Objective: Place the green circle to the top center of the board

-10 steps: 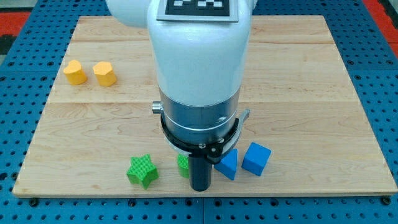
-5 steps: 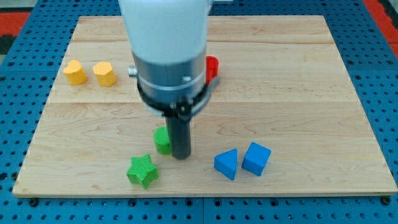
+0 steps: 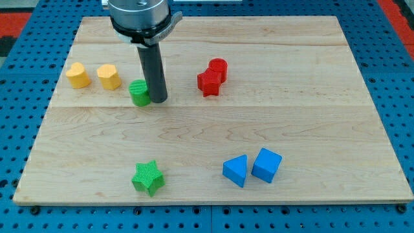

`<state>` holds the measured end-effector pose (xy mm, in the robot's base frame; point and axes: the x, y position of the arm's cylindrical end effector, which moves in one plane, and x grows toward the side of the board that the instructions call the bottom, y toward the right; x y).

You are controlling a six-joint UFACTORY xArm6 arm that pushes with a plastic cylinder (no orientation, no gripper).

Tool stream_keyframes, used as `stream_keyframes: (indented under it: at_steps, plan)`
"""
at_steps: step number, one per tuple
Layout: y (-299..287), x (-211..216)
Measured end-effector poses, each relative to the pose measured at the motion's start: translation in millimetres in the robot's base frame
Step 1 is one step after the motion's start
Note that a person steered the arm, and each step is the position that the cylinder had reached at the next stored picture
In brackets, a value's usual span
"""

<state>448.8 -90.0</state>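
The green circle point(image 3: 138, 92) is a small green cylinder left of the board's middle, in its upper half. My tip point(image 3: 158, 100) stands right against the circle's right side, touching it. The dark rod rises from there to the arm's metal collar point(image 3: 140, 14) at the view's top. The wooden board point(image 3: 310, 97) fills most of the view.
Two yellow blocks point(image 3: 77, 75) point(image 3: 108, 76) sit to the left of the green circle. A red cylinder point(image 3: 218, 68) and a red star-like block point(image 3: 208, 83) sit to its right. A green star point(image 3: 148, 177) lies at the bottom, with a blue triangle point(image 3: 235, 170) and a blue cube point(image 3: 266, 164) at the bottom right.
My tip has moved up and to the left, pushing the green circle from the board's bottom edge to beside the yellow blocks. The arm's body has drawn back towards the top, uncovering the red blocks.
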Motion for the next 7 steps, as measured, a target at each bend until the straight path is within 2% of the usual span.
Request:
stream_keyframes:
  at_steps: [1,2,3,4,5,6,7]
  plan:
    - [-43.6,19.5]
    - [-55.7,-11.5]
    - [41.0,-62.7]
    - [75.7,-143.8]
    - [73.2,-159.8]
    - [42.9,-128.6]
    - [17.3,-157.9]
